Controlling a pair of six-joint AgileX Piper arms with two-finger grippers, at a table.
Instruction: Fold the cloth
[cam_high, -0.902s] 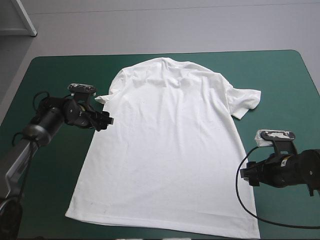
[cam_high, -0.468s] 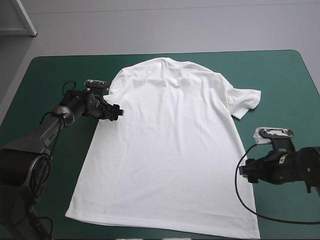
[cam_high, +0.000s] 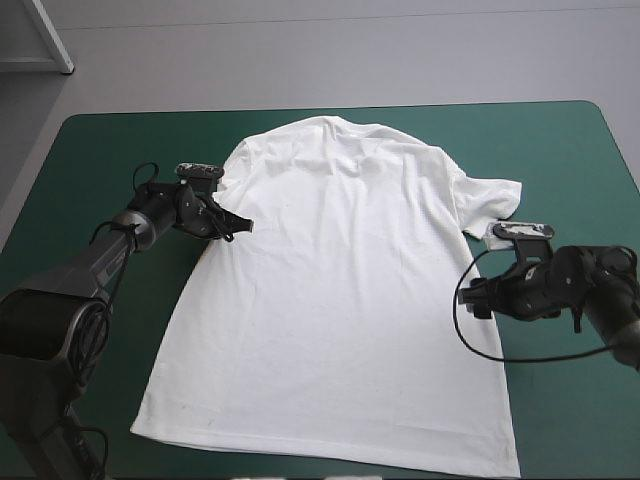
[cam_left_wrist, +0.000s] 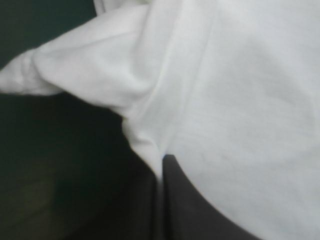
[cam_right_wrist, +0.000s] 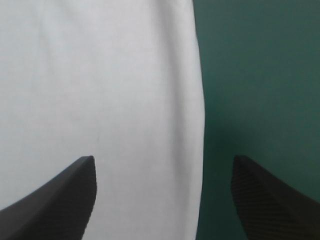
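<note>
One white T-shirt (cam_high: 340, 290) lies spread flat on the teal-green cover (cam_high: 560, 150), collar toward the far edge, hem toward the near one. One gripper is on it, the other above it. The left gripper (cam_high: 243, 226) is at the armpit on its own side, black fingers pressed together on the fabric by the sleeve seam. The right gripper (cam_high: 476, 300) is above the opposite side edge, fingers spread wide, that edge running between them.

Left arm (cam_high: 95, 262) there, dark grey links, rounded black joints; right gripper (cam_right_wrist: 162, 157) showing broad black fingers (cam_right_wrist: 260, 200), curved fins, finely ribbed.
</note>
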